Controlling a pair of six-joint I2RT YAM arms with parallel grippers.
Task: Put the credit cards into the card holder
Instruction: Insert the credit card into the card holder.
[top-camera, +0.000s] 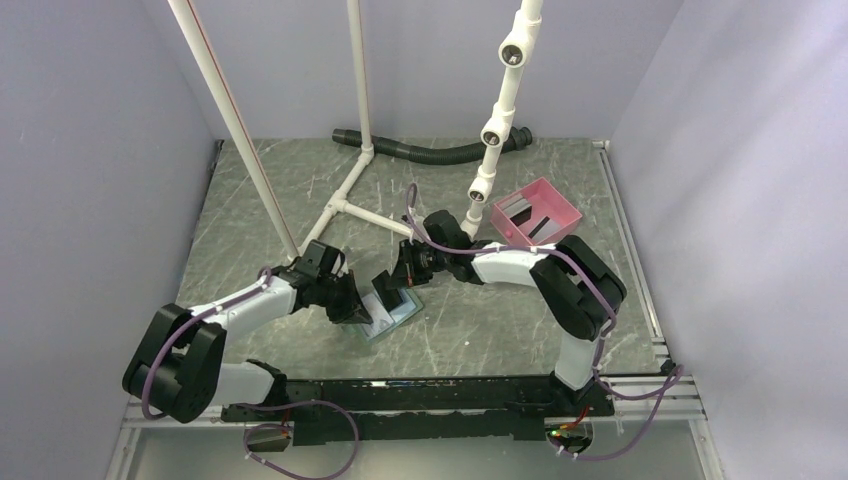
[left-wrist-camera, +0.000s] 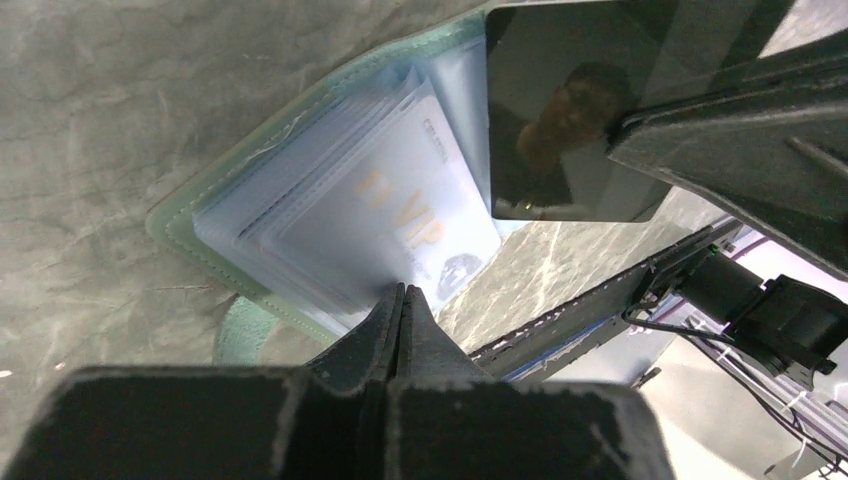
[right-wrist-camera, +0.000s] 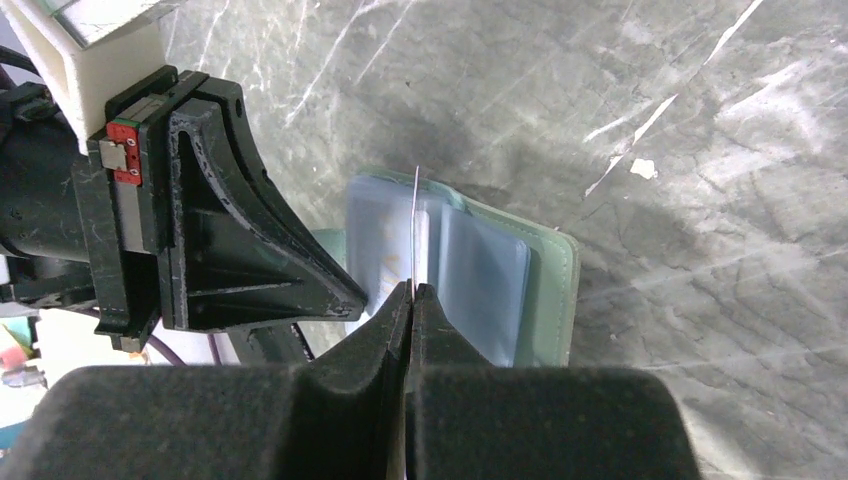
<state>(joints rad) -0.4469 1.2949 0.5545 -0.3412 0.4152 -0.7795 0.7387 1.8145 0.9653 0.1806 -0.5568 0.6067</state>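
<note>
left gripper: fingers pressing together; tips sitting at near edge of the sleeves; cannot tell if a sleeve is being pinched
card holder: lying open on the table, near-centre, between both grippers; sage-green cover, stitched rim; pale blue see-through sleeves fanning out
VIP card: sitting inside a sleeve; pale; gold "VIP" showing through; small print above it too blurred to read
right gripper: clamping on the dark card; reaching in opposite the left one
dark card: glossy black-grey; no print readable; held slanted over the open sleeves; crowding the holder's far half
pink tray: sitting far right, well apart; dark cards lying inside
white pipe frame: rising behind both arms
black hose: lying along the back wall
</note>
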